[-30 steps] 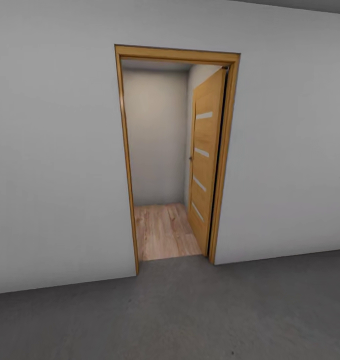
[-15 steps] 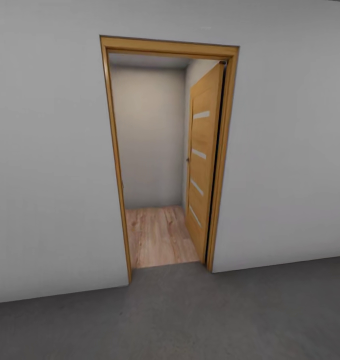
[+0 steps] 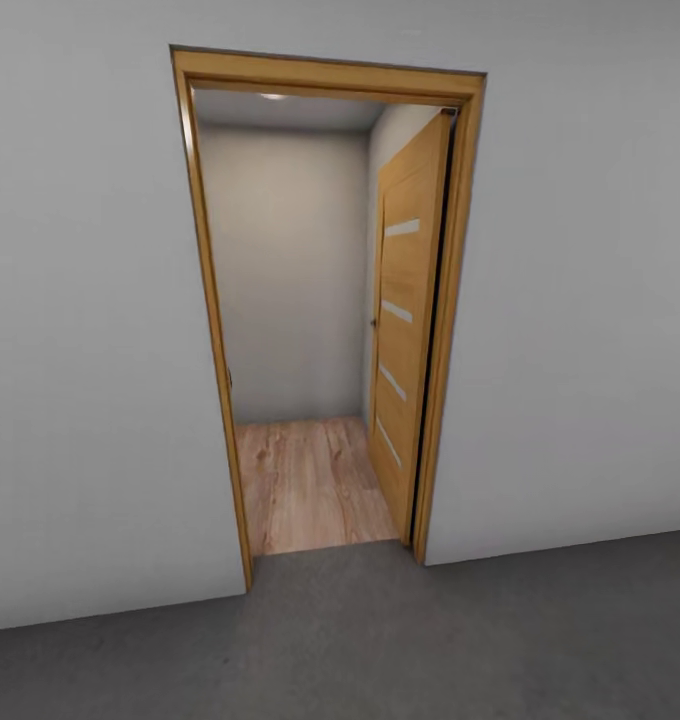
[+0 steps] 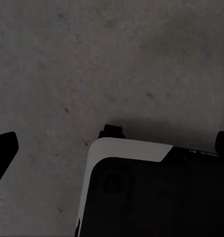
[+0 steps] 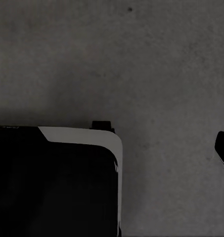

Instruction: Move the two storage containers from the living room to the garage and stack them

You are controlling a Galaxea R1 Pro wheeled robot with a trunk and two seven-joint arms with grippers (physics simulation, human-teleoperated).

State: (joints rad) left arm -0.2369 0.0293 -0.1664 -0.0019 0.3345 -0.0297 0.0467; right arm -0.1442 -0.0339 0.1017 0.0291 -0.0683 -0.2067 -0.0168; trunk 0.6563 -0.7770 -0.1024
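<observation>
Garage floor [image 3: 380,640], open doorway [image 3: 320,300] ahead; grippers' state unclear, can't tell; could clip frame [image 3: 212,330] if off-centre.

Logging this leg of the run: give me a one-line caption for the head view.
From the dark grey concrete floor, an open wooden door leads onto a light wood-plank hallway floor.

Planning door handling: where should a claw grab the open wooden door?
Likely the small handle on the door's far free edge, mid-height. Come from the hallway side, at its striped face: the door is swung inward along the right wall, hinges at the frame.
</observation>
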